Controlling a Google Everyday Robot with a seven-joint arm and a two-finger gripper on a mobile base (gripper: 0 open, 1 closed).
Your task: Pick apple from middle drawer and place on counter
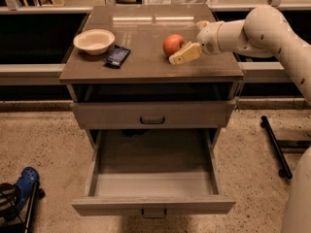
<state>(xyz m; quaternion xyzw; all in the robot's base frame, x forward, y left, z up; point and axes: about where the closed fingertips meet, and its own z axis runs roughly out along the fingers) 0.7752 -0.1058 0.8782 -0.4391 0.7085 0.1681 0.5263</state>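
Observation:
The red-orange apple (173, 44) rests on the glossy grey-brown counter (141, 64), right of its middle. My gripper (193, 39) is just to the right of the apple, low over the counter, open and empty. One cream finger (184, 54) lies beside the apple's front right and the other finger (202, 24) shows behind. The middle drawer (153, 205) is pulled fully out at the bottom, and its tray holds nothing. Its dark handle (153, 212) is on the front.
A cream bowl (94, 41) and a dark flat packet (118, 56) sit on the counter's left side. A shut drawer front (152, 114) is above the open one. A blue object (22, 184) lies on the floor at left, and a black stand leg (274, 145) at right.

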